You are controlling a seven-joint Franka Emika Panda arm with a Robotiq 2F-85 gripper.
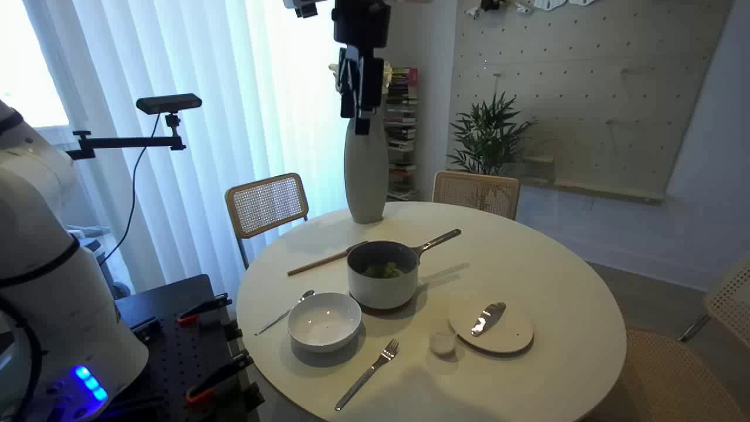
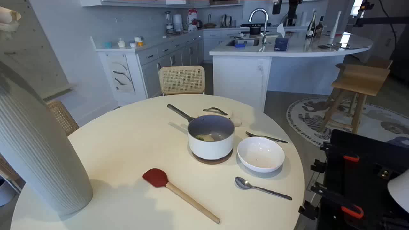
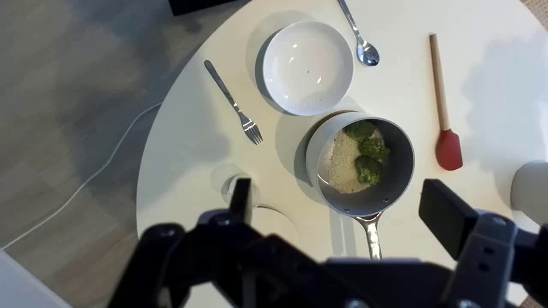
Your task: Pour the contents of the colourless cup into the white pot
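Observation:
The colourless cup (image 1: 442, 344) stands on the round table beside a flat lid; what it holds is unclear. It shows small behind the pot in an exterior view (image 2: 236, 121) and partly behind a finger in the wrist view (image 3: 255, 193). The white pot (image 1: 384, 291) stands on a brown trivet, also in an exterior view (image 2: 211, 149). In the wrist view the pot (image 3: 316, 143) holds pale grains and green broccoli-like pieces. My gripper (image 1: 355, 120) is high above the table. In the wrist view its fingers (image 3: 340, 201) are wide apart with nothing between them.
A white bowl (image 2: 260, 155) stands beside the pot, with a fork (image 1: 368, 375) and spoon (image 2: 263, 189) nearby. A red spatula (image 2: 180, 195) lies by the tall vase (image 1: 366, 176). The pot's lid bears a metal handle. Chairs (image 1: 266, 205) surround the table.

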